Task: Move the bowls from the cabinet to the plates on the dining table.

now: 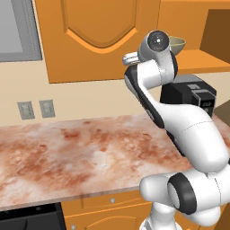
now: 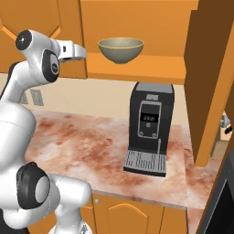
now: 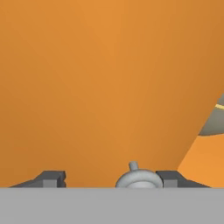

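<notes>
While one bowl [image 2: 120, 49] sat upright on the open cabinet's shelf [image 2: 151, 64], above the coffee machine [image 2: 148, 128] on the desk [image 2: 91, 146], the step in hand looked like clearing the left-hand door [image 3: 96, 83] rather than grasping the bowl. End effector [image 3: 109, 179] was hard up against that door, jaws apart around the small silver knob [image 3: 136, 177], nothing gripped yet. Next move, as I judged it: close on the knob, swing the door wide, then reach right to the bowl.
</notes>
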You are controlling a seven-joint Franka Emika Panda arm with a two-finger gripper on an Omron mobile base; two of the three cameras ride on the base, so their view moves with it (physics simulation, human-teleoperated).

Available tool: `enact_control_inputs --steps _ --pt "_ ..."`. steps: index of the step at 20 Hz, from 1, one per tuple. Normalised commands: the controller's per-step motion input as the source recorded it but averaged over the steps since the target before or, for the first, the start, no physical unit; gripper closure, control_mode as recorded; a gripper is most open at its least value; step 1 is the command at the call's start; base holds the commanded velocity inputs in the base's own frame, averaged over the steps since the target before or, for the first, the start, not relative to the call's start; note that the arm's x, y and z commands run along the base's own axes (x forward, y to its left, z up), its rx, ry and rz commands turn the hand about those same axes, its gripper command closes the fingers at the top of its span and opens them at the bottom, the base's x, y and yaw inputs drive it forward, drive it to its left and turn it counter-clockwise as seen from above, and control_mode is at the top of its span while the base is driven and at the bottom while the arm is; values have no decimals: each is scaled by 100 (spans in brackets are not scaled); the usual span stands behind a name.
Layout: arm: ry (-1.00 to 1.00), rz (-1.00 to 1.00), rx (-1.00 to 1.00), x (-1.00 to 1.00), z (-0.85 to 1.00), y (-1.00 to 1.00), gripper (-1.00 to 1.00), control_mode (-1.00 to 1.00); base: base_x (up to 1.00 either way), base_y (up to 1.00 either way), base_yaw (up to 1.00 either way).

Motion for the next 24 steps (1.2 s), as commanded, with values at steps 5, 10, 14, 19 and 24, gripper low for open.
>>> enact_control_inputs --steps 5,10,14,19,24 --pt "-7 0 7 33 0 0 100 -100 0 0 0" --pt "-6 0 6 32 8 1 100 -100 0 0 0" --pt "0 0 4 22 22 0 100 -100 0 0 0" --pt "2 0 2 3 34 0 100 -100 0 0 0" --pt "4 0 0 -3 29 9 100 -100 0 0 0"
